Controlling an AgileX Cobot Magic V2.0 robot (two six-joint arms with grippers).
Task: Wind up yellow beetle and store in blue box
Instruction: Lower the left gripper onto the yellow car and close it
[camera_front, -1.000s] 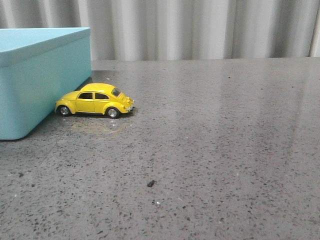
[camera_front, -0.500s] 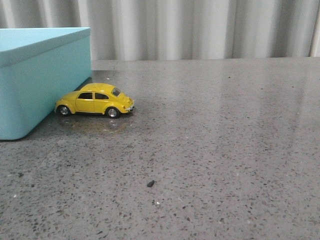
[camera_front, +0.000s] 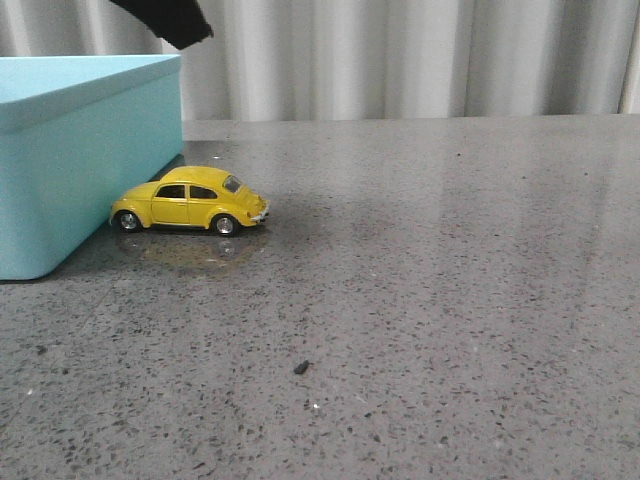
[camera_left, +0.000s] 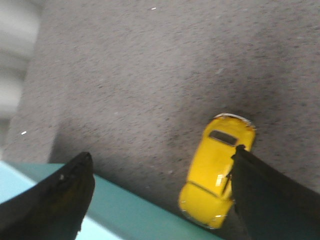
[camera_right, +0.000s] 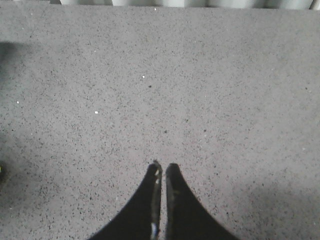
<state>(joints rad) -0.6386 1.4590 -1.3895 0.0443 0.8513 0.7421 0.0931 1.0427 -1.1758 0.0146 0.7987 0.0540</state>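
Observation:
The yellow beetle (camera_front: 190, 201) stands on its wheels on the grey speckled table, right beside the blue box (camera_front: 80, 150) at the left. In the left wrist view the beetle (camera_left: 215, 172) lies below, next to the box's rim (camera_left: 125, 212). My left gripper (camera_left: 160, 160) is open and empty, high above the beetle and the box edge; one dark finger (camera_front: 170, 20) shows at the top of the front view. My right gripper (camera_right: 163, 167) is shut and empty over bare table, out of the front view.
A small dark speck (camera_front: 301, 367) lies on the table (camera_front: 430, 280) in front. Grey curtains (camera_front: 400, 55) hang behind the table's far edge.
My left gripper has come into the front view at the top left, above the box. The beetle and the box have not moved.

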